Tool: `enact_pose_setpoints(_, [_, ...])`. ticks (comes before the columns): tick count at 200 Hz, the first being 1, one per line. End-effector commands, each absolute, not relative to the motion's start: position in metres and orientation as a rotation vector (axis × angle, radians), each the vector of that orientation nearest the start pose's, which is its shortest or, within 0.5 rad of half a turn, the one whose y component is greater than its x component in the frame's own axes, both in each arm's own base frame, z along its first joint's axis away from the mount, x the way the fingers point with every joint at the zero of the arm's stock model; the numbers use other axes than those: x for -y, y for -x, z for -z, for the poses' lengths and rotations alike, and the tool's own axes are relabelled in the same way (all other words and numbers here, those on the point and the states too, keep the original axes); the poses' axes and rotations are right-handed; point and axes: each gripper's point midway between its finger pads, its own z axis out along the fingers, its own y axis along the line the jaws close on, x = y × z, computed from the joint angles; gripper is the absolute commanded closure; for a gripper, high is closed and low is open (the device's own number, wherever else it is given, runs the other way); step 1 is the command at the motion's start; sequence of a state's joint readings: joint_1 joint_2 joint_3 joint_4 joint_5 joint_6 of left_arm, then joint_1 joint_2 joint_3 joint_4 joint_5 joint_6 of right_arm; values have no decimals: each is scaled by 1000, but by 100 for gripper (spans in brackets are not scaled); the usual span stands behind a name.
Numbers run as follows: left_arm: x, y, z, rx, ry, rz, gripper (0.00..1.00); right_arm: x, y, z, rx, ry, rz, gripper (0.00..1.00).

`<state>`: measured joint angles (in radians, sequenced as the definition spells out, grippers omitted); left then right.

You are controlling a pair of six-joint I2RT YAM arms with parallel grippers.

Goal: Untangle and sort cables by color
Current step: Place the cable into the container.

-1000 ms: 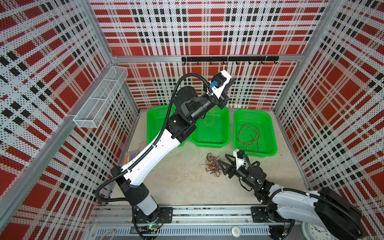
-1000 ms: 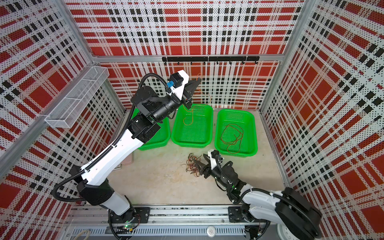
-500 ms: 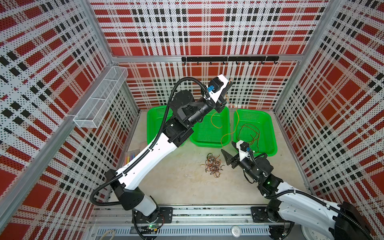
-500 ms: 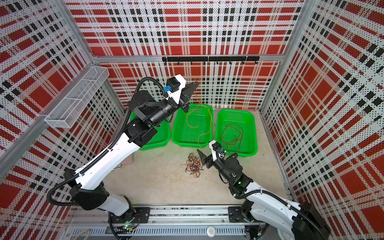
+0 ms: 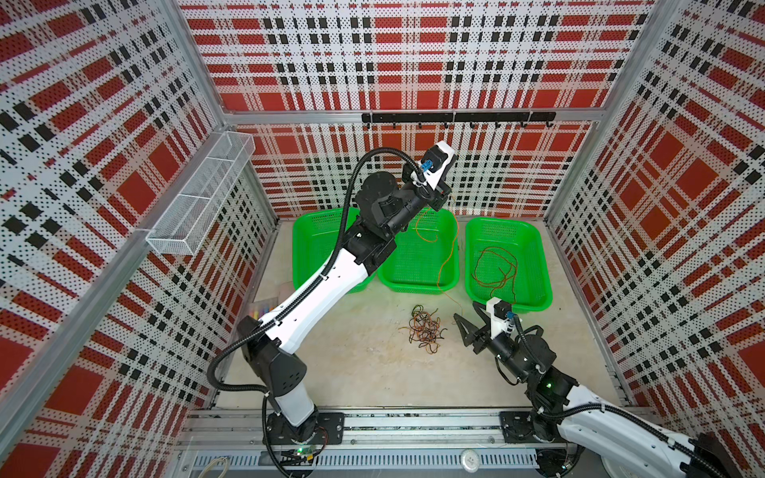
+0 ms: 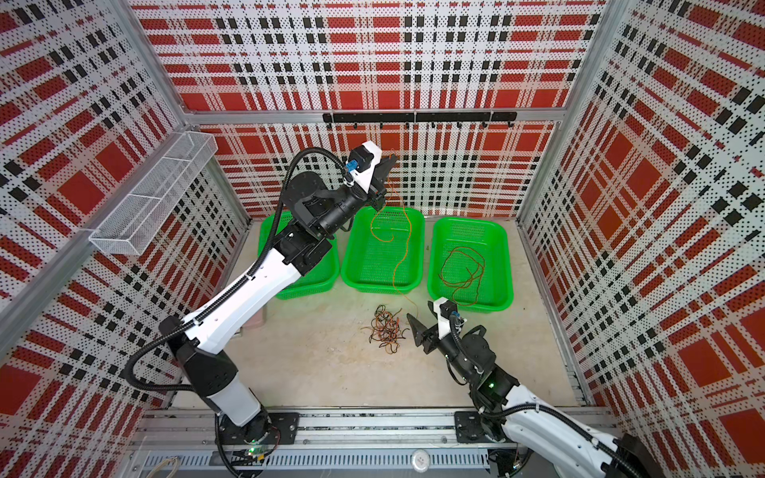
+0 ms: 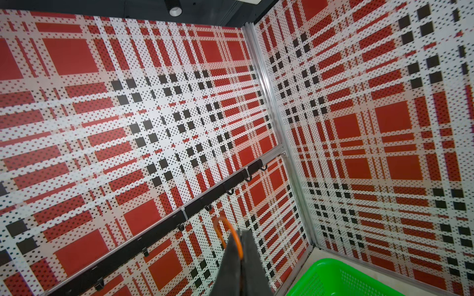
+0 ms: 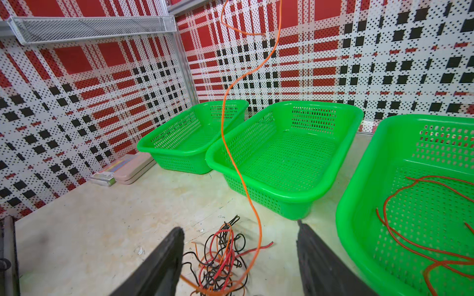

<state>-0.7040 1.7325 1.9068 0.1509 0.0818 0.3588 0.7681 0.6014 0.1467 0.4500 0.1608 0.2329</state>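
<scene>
Pale, blotchy tabletop floors the cell, matte and stained, walled by perforated panels printed in red, black and white plaid.

Nearest me, the right arm, white shell over black joints, reaches low across it. Its jaws stand wide open and grip nothing. In the right wrist view the two dark, wedge-shaped fingers are cut off by the frame edge.

Between and just past them lies the tangle of cables, thin glossy strands in black, orange and reddish-brown, curled over one another on the tabletop in front of the baskets. I cannot separate single strands in it.

One orange cable rises from beside the tangle in a loose wave, crossing the front rim of the middle basket. I cannot tell whether its lower end is caught in the pile.

All three baskets are bright green plastic, rounded rectangles with slotted walls and floors. The right basket holds looped reddish-brown cables. The left basket is partly hidden behind the left arm in both top views.

Farther back and high up, the left jaws are closed on the orange cable. The left wrist view shows a small orange loop pinched between the pressed-together grey fingers.

Beyond, a black hook rail runs along the back wall, and a white wire-mesh shelf hangs on the side wall.
</scene>
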Motion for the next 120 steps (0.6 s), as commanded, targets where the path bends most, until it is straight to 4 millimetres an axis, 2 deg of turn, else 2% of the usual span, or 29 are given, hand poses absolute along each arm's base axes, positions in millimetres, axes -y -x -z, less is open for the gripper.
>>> enact_pose_setpoints(1, [342, -402, -577, -996, -639, 336, 100, -176, -230, -198, -1631, 281, -622, 27])
enact_pose_setpoints(32, [337, -415, -590, -972, -607, 335, 100, -182, -227, -202, -1624, 320, -641, 22])
enact_pose_setpoints(52, [341, -418, -590, -966, -615, 343, 100, -183, -227, -205, -1612, 330, -642, 18])
enact_pose_setpoints(86, [347, -418, -584, -967, -638, 362, 100, -191, -223, -226, -1541, 363, -686, 10])
enact_pose_setpoints(120, [342, -430, -574, -999, -632, 342, 100, -186, -228, -250, -1502, 324, -658, 9])
